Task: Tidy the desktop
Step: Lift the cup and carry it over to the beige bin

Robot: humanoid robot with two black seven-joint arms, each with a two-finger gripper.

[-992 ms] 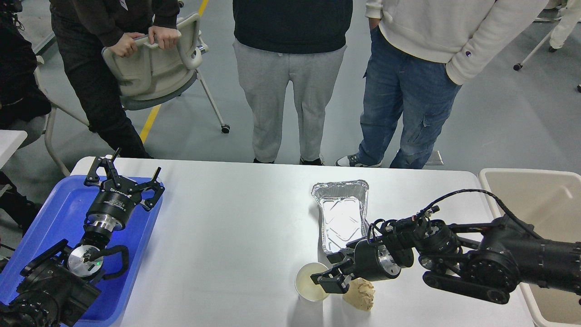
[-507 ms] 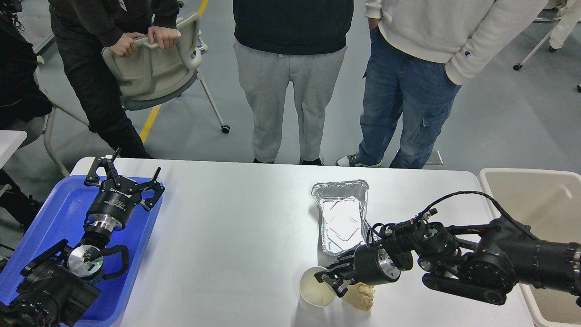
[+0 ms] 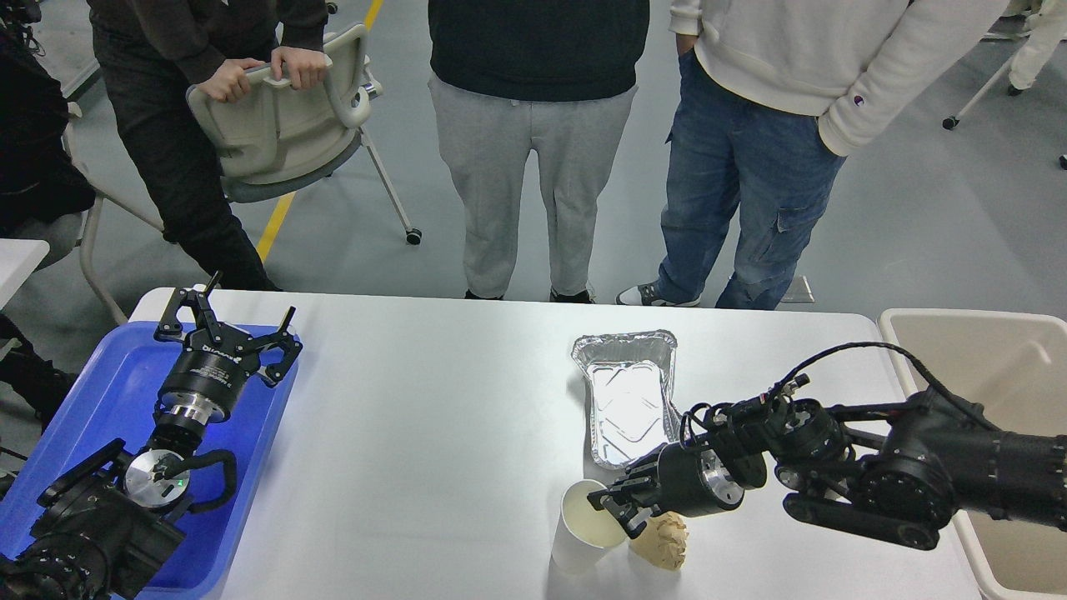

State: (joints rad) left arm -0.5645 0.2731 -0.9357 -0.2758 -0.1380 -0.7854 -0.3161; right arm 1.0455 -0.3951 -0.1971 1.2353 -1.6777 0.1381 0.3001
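Observation:
The white desktop (image 3: pixel 417 433) holds a white paper cup (image 3: pixel 581 528), a crumpled beige paper wad (image 3: pixel 663 542) and an empty foil tray (image 3: pixel 629 400). My right gripper (image 3: pixel 615 508) reaches in from the right and is shut on the cup's right rim. The cup is tilted and seems raised a little near the front edge. The wad lies just right of the cup, under the gripper. My left gripper (image 3: pixel 232 321) is open and empty above the far end of the blue tray (image 3: pixel 108 392).
A beige bin (image 3: pixel 1000 358) stands off the desktop's right end. Three people stand along the far edge, one holding a cream chair (image 3: pixel 283 117). The blue tray sits at the left end.
My right gripper closed on the cup's rim, then drew it slightly right and up, tilting it. The left arm has not moved.

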